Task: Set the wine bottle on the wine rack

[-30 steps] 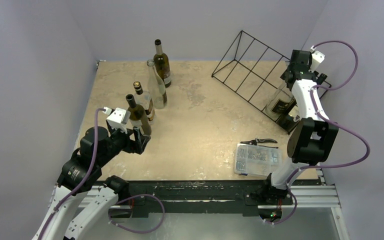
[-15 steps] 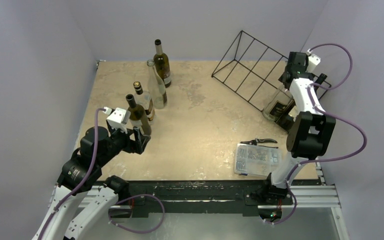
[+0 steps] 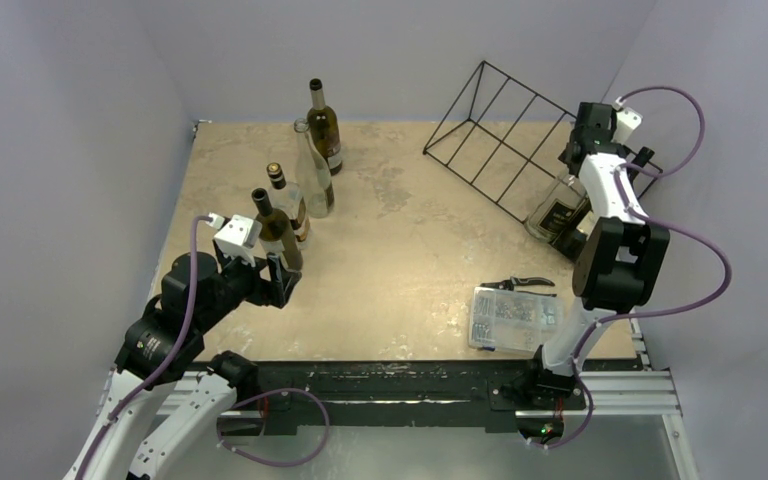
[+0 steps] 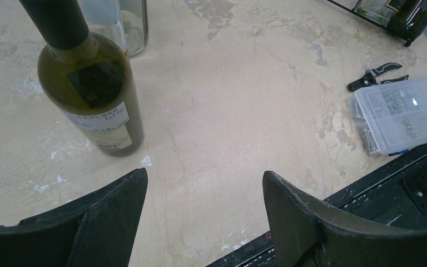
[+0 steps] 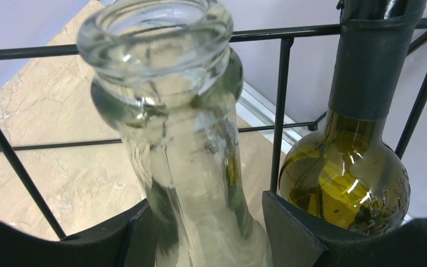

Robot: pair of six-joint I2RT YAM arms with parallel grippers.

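Glass wine bottle (image 5: 192, 161) clamped in right pincer (image 5: 201, 214), body cropped; left pincer (image 4: 204, 192) apart.

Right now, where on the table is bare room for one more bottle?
The middle of the beige table, between the four standing glass bottles and the black wire rack, is bare. Crowded: the rack's right end, and around the clear plastic box with black pliers.
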